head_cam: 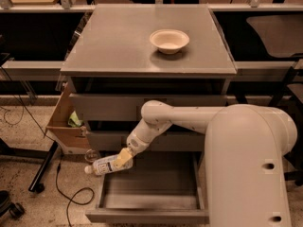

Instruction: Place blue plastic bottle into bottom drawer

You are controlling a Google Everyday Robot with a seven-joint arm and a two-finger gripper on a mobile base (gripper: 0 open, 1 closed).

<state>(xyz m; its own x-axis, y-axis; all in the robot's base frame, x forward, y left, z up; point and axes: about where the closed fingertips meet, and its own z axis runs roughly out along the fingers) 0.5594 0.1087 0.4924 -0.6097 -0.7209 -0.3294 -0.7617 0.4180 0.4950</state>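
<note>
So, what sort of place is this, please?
Likely an office or lab: grey drawer cabinet, floor cable, cardboard box. The gripper holds the blue plastic bottle above the bottom drawer's left edge.

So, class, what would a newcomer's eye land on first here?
The big white arm fills the right foreground, its gripper holding the blue plastic bottle sideways above the left edge of the open bottom drawer. A white bowl sits on the cabinet top.

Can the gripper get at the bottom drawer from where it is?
Probably yes: the gripper, holding the blue plastic bottle, hangs over the left wall of the open bottom drawer; nothing lies between.
</note>
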